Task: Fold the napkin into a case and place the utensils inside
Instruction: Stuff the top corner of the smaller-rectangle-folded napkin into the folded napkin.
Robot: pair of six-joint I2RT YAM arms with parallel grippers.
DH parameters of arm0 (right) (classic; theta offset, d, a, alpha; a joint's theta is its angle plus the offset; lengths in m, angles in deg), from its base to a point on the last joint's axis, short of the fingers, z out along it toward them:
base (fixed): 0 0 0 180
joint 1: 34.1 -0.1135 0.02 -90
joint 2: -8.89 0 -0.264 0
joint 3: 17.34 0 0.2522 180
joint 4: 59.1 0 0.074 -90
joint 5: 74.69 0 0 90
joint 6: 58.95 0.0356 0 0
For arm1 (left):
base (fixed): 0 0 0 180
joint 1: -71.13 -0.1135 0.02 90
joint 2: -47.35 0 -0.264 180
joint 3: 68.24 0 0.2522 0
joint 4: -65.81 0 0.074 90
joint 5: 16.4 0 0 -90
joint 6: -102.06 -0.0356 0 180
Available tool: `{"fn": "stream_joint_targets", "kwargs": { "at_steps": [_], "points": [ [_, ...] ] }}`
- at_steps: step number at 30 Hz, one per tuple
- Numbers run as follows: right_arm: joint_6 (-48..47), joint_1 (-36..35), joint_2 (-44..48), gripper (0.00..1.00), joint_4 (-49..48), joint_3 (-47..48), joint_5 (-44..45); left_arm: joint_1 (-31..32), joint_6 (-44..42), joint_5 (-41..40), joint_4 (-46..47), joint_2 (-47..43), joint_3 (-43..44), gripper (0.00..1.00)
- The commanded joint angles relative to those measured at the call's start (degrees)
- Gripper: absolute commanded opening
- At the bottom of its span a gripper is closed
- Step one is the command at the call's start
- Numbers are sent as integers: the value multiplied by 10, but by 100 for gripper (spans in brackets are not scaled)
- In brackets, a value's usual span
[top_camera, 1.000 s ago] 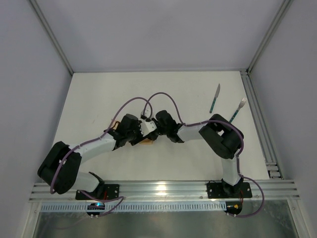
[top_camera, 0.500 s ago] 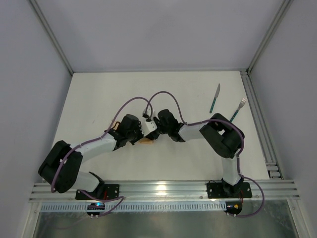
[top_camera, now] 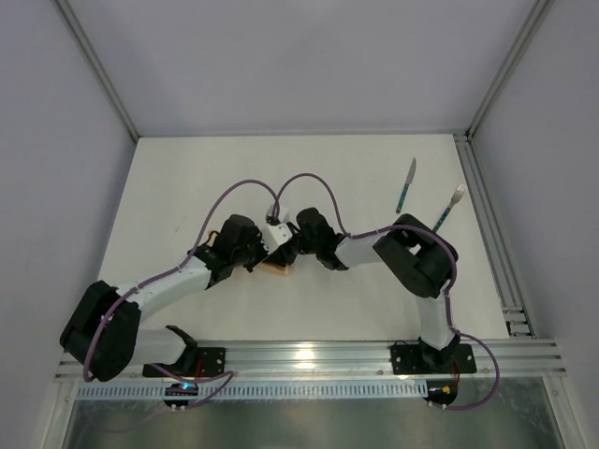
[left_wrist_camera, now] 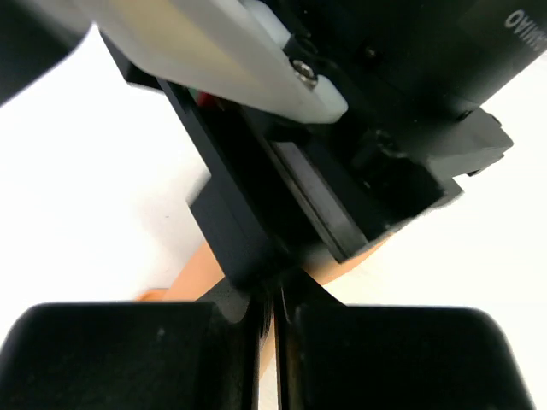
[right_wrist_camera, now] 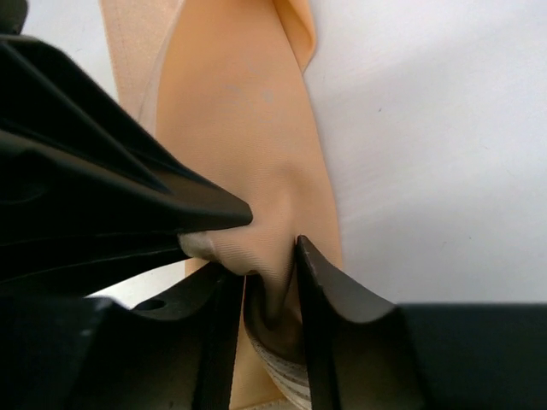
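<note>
**Top view.** The left arm is stretched from its base at the near edge toward 2 o'clock. Its forearm is kept low, and the left gripper (top_camera: 264, 256) is set at the middle of the table (top_camera: 178, 187). The right arm is raised toward 12 o'clock and bent sharply at the elbow, with its forearm laid toward 9 o'clock. The right gripper (top_camera: 286, 253) is thus brought tip to tip with the left one. Only a small strip of the napkin (top_camera: 277, 270) is seen, at 6 o'clock of the two tips, and another bit beyond the left wrist; the rest is covered by the wrists. The knife (top_camera: 404, 185) and the fork (top_camera: 447, 208) are laid well apart from the napkin at 2 o'clock of it, side by side without touching. Purple cables (top_camera: 301, 177) are looped over both wrists.

**Left wrist view.** The left claw's fingers (left_wrist_camera: 128, 359) are pressed together, and peach cloth is seen at their tips and to both sides. Most of the view is blocked by the black and white body of the right gripper.

**Right wrist view.** The right claw's fingers (right_wrist_camera: 329, 299) are held narrowly apart, with a bunched fold of napkin between them. Whether the fold is pressed cannot be told. At 9 o'clock the same fold is pinched by the left claw's black tips. The cloth is stretched away toward 12 o'clock across the white table.
</note>
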Motion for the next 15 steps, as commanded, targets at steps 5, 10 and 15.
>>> {"fn": "stream_joint_targets", "kwargs": {
  "at_steps": [5, 10, 15],
  "points": [
    [28, -6, -7, 9, -21, 12, 54, -4, 1, 21, 26, -20, -10, 0],
    [39, -6, -9, 4, 12, 18, 145, -4, -18, 37, 13, -30, -28, 1],
    [40, -10, 6, 4, -15, -12, 174, -10, -23, 68, -20, -37, -28, 30]
  ]
}}
